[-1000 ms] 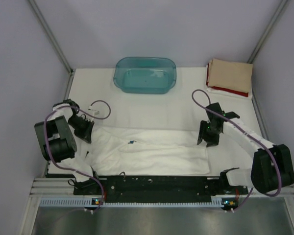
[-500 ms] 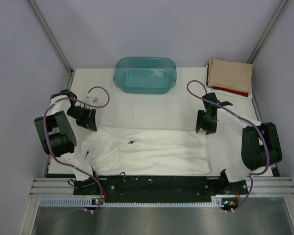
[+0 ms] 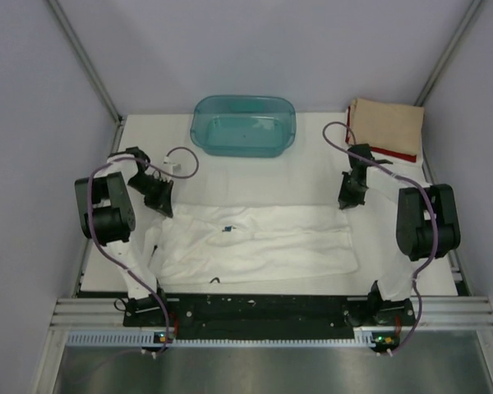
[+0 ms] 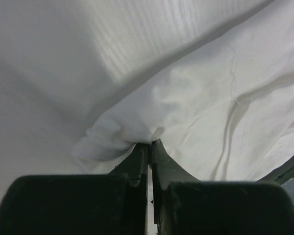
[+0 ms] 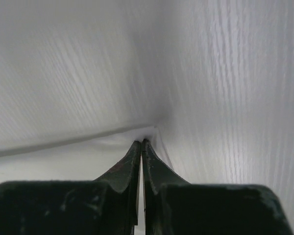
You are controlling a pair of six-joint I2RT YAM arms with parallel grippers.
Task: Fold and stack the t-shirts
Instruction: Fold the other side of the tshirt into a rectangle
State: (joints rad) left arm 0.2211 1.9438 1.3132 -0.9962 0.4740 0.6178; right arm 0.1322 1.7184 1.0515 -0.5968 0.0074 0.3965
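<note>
Folding the white t-shirt (image 3: 259, 246) well depends, as I judge it, on both arms working as one. They should lift the far edge only enough to clear the cloth below, carry it toward the near edge at the same pace, and hold the span between them taut, so the fold lands straight and without creases. A slack middle would sag and bunch.

The shirt lies spread across the near half of the table (image 3: 255, 176), well apart from the teal tub (image 3: 243, 125) at the far side. In the far right corner the tan t-shirt (image 3: 386, 123) sits folded on the red t-shirt (image 3: 392, 153).

The left gripper (image 4: 149, 143) has its jaws pressed together on a puckered fold of white cloth at the shirt's far left corner. The right gripper (image 5: 142, 142) is likewise closed tight. A thin cloth edge runs into its tips, so it appears to pinch the far right corner.
</note>
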